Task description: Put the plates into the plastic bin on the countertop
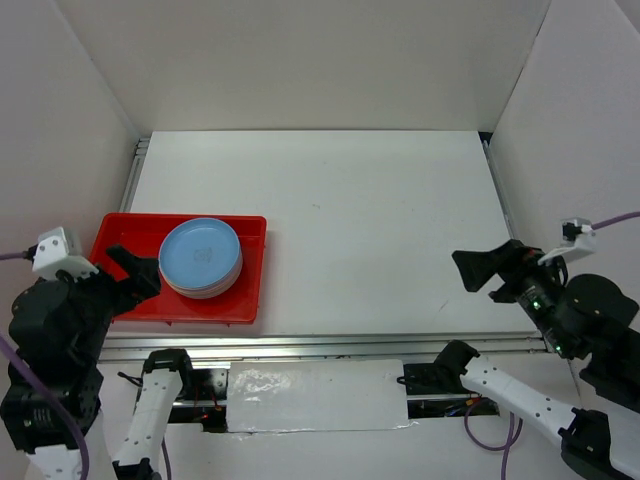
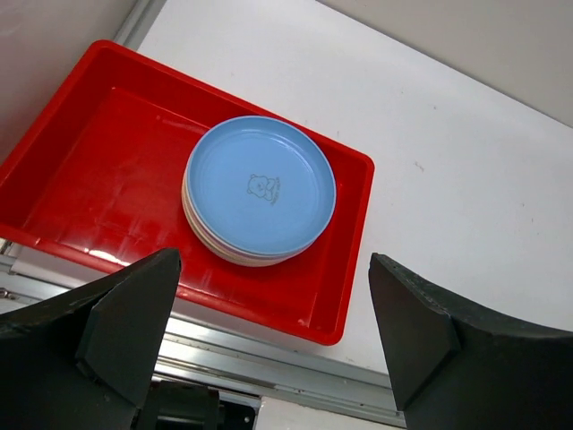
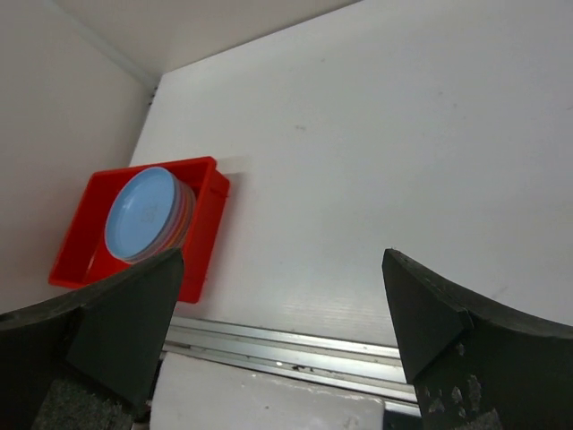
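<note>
Your tally: one bin, one stack, two grippers.

You have a single red plastic bin (image 1: 252, 262) on the one white countertop (image 1: 370, 230), and every plate in view sits in one stack of plates (image 1: 201, 256) inside it. You can count one blue plate (image 2: 260, 184) for certain, the top one. Under it the left wrist view shows several pale rims packed close, too tight for you to number. No second stack and no loose plate shows in any view. You have two grippers, the left gripper (image 1: 135, 272) and the right gripper (image 1: 480, 268), each with two black fingers (image 2: 125, 322), four in all.
</note>
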Controlling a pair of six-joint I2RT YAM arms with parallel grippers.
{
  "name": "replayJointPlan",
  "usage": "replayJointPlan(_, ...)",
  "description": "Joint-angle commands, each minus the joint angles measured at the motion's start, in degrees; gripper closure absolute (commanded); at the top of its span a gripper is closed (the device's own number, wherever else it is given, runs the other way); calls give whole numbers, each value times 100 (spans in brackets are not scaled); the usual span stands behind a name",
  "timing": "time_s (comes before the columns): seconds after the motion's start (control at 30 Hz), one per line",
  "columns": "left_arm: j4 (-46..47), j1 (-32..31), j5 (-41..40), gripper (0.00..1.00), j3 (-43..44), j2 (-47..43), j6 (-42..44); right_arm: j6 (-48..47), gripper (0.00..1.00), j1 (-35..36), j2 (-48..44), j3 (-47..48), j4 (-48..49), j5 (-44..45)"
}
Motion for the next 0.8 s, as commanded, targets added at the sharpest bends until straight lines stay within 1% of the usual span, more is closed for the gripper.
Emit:
replayJointPlan(0.0, -240, -32, -230, 1, 76, -276, 28, -283, 0, -214, -55, 342, -1003, 435)
replayJointPlan(0.13, -109, -24, -132, 1, -345, -820, 54, -618, 0, -479, -248, 632, -1337, 532)
replayJointPlan(0.23, -73, -15, -282, 1, -645, -1032, -86, -715, 0, -584, -486, 834, -1390, 338)
replayJointPlan(0.33, -47, 11, -185, 1, -733, -1156, -157, -785, 0, -760, -662, 1036, -1487, 119)
replayJointPlan(0.43, -65, -6, -211, 1, -1022, -1226, -148, -803, 0, -909, -820, 1238, -1540, -215)
replayJointPlan(0.53, -91, -32, -194, 1, -1198, -1322, -157, -855, 0, -998, -935, 1222, -1470, -408)
replayJointPlan(0.77, -126, -50, -220, 1, -1094, -1297, -139, -847, 0, -1147, -882, 993, -1426, -593)
